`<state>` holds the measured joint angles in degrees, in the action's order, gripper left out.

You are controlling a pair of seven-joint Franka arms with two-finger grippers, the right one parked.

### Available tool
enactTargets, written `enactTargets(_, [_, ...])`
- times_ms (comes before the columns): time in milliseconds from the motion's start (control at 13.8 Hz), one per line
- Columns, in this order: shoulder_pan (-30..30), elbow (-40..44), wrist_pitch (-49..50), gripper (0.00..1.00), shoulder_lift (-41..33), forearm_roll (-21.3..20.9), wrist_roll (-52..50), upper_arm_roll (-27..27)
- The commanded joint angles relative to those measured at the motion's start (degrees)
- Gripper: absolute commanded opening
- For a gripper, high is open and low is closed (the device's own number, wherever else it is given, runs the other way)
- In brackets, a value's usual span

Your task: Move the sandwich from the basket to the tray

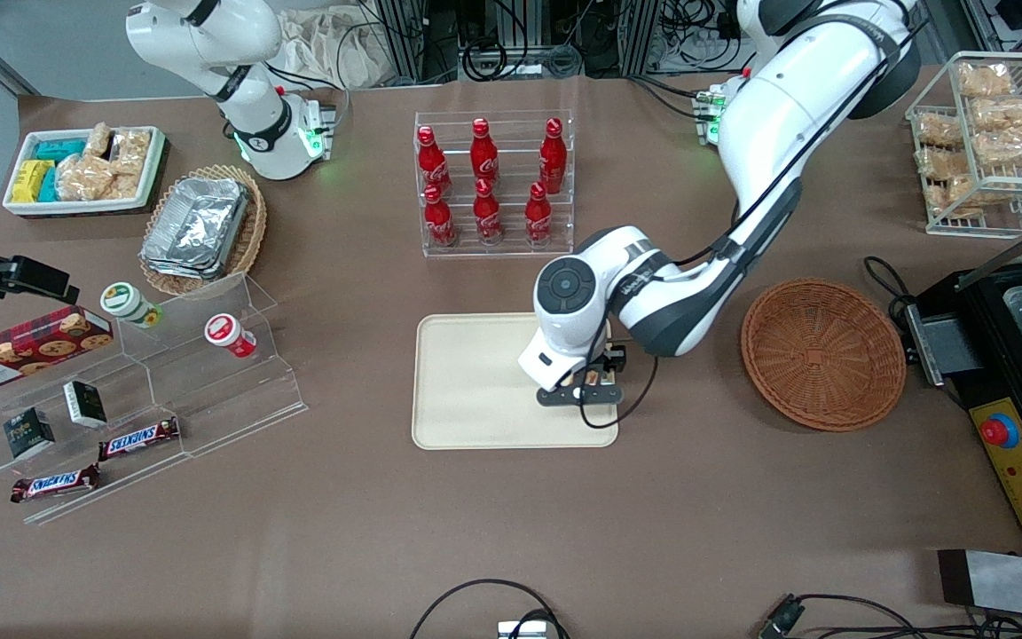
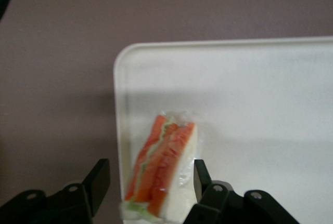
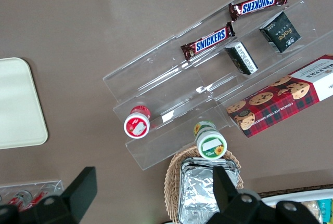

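Hovering low over the tray (image 1: 475, 382), the hand (image 1: 584, 390) sits above the tray's corner that is nearest the round basket (image 1: 823, 353) and toward the front camera. In the wrist view the hand (image 2: 151, 182) has its two dark fingers (image 2: 98, 180) spread apart, one on each side of the sandwich (image 2: 165, 169), and a gap shows between the left finger and the wrap (so the hand is open and grips nothing). The sandwich lies on the tray (image 2: 250, 94) close to its rounded corner and just beside its low rim, with the orange and green filling facing up and the pale bread alongside it; its clear wrap catches some light. In the front view the wrist and arm cover most of the sandwich, so only the wrist view shows it well. The reddish-brown woven basket stands on the table (image 1: 511, 532) toward the working arm's end, well apart from the tray, and nothing lies in it. Farther from the front camera than the tray stands a clear rack of red bottles (image 1: 491, 182). Toward the parked arm's end of the table are a clear stepped stand (image 1: 147, 390) carrying chocolate bars, small cups and a cookie box, and a lighter oval basket (image 1: 200, 231) holding foil containers.
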<state>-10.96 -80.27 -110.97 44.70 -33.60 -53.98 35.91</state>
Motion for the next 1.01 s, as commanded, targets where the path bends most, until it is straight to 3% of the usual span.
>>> enactTargets(0, [0.50, 3.26, 3.74, 0.74, -1.19, 1.16, -0.69, 0.04])
enactTargets(217, [1.46, 4.51, 6.11, 0.74, -3.03, 1.35, -0.69, -0.05])
enactTargets(362, [5.40, 4.51, 7.25, 0.76, -5.22, 1.96, -0.69, 0.03])
enactTargets(941, [14.21, 4.51, 10.60, 0.86, -11.56, 7.67, -0.69, 0.04])
